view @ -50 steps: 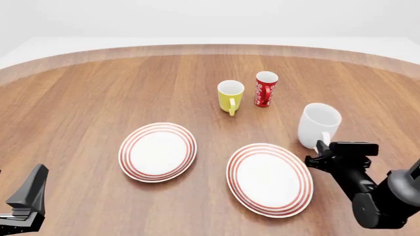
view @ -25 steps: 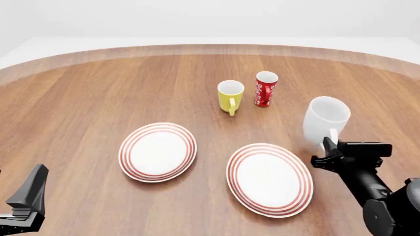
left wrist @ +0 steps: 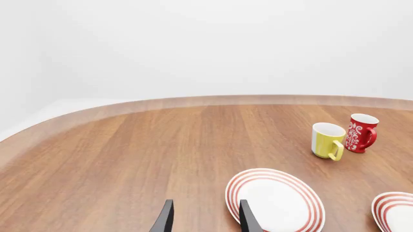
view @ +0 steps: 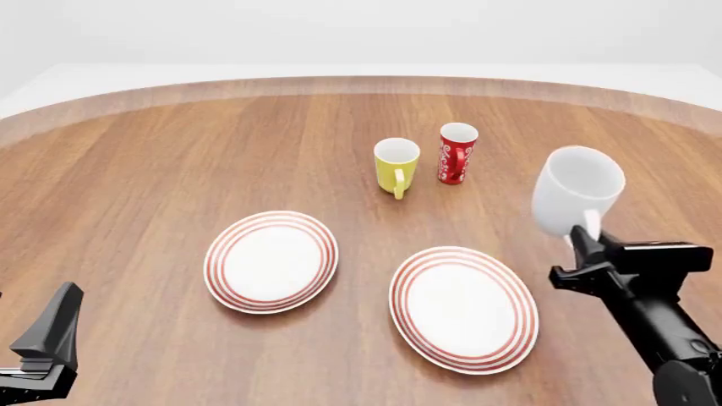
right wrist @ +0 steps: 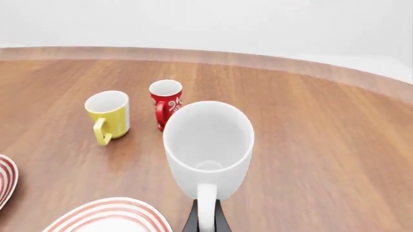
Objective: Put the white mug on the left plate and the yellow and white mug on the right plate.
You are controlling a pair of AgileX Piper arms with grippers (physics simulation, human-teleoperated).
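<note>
- Beside the right plate (view: 464, 308), on its far right side, our right pincer (view: 586, 243) has the white mug (view: 577, 201) clamped by its loop handle, the fingers pressed against the handle's two sides, as the right wrist view shows.
- The white mug hangs clear of the table (view: 169, 169) and leans a little, its open mouth tipped back toward us.
- We judge this mug rigid, glossy and slippery. A grip on the thin handle alone leaves the wide body free to swing, so we would carry it slowly and keep it near upright.
- Its goal, the left plate (view: 270, 261), lies on the other side of the right plate. We would have to pass over the right plate or around it to get there.
- The yellow and white mug (view: 396, 166) stands beyond the right plate, handle turned toward us, with a red patterned cup (view: 457, 153) just beside it but apart from it.
- We judge the yellow one small, light and hard. Its handle faces us and offers the plain hold, and the red cup leaves clear room on that side.
- Our left pincer (left wrist: 203, 217) sits low, near the left plate, with its fingers parted and nothing between them.
</note>
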